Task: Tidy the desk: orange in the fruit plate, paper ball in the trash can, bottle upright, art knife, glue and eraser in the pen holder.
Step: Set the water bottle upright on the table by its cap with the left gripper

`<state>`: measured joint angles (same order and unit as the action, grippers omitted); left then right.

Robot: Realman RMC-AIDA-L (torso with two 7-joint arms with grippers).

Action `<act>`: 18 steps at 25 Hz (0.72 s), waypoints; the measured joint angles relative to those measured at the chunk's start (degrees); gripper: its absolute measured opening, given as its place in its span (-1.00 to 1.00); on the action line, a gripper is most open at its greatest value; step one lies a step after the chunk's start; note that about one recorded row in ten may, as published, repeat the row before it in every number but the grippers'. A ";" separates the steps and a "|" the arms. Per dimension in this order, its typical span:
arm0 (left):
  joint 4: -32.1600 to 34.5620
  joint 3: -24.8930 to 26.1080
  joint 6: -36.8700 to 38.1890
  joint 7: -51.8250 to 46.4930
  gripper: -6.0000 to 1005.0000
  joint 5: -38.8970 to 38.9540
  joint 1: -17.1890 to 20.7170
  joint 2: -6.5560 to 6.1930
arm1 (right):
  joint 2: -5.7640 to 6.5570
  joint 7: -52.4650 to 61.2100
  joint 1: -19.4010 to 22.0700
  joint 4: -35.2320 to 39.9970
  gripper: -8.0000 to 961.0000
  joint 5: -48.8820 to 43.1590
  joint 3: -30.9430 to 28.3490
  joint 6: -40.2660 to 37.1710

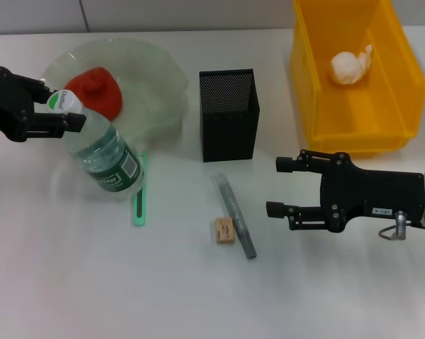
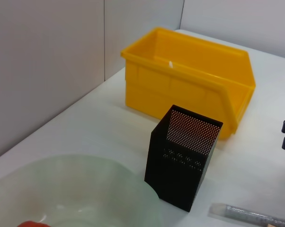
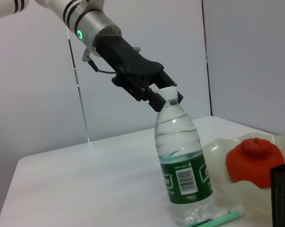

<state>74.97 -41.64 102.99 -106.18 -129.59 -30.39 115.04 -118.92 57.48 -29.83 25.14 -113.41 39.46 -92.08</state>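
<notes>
The clear bottle (image 1: 106, 155) with a green label stands upright beside the fruit plate (image 1: 152, 70). My left gripper (image 1: 68, 106) is shut on its white cap, also seen in the right wrist view (image 3: 167, 97). The orange (image 1: 96, 90) lies in the plate. The paper ball (image 1: 350, 67) rests inside the yellow trash can (image 1: 308, 78). The black mesh pen holder (image 1: 230, 113) stands mid-table. In front of it lie a grey glue tube (image 1: 234, 215) and the tan eraser (image 1: 225, 230). The green art knife (image 1: 139, 194) lies by the bottle's base. My right gripper (image 1: 276, 187) hovers open, right of the glue.
A grey wall panel runs along the table's far edge behind the plate and bin. The pen holder (image 2: 185, 161) stands a short gap left of the trash can (image 2: 190, 75). White tabletop stretches along the near edge.
</notes>
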 joint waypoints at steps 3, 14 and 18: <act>0.00 0.45 -0.08 0.78 -0.11 0.57 0.57 -0.03 | 0.00 0.03 -0.18 -0.05 0.65 0.00 0.00 -0.02; -0.07 2.76 -0.29 3.08 -0.11 4.13 3.96 -0.21 | 0.00 0.70 -0.42 -0.09 0.65 -0.07 0.00 -0.23; -0.40 4.29 -0.36 4.07 -0.11 5.53 5.14 -0.41 | 0.00 0.71 -0.42 -0.09 0.65 -0.10 0.00 -0.47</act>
<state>74.57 -37.35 102.63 -102.11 -124.06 -25.25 114.63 -118.91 58.19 -30.24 25.05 -113.51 39.46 -92.55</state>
